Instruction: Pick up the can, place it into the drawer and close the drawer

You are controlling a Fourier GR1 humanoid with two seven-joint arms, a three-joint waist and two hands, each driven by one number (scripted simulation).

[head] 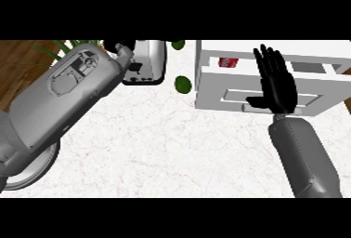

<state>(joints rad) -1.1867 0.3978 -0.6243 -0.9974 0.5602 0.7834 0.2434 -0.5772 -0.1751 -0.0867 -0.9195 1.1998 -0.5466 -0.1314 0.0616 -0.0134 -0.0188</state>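
Observation:
The red can (228, 62) lies inside the open white drawer (212, 79) at the upper right, near its far left corner. My right hand (276, 83) is open and flat over the drawer's front part, fingers straight and pointing away, thumb out to the left. It is to the right of the can and apart from it. My left forearm (72, 90) rises close to the view on the left. Its hand (125, 48) reaches the top edge and little of it shows.
A grey and white device (149, 62) stands at the top centre beside the left arm. One green oval (183, 83) lies just left of the drawer, another (178, 44) at the top edge. A round plate (34, 173) sits under the left forearm. Plant leaves (65, 46) and wood floor show top left.

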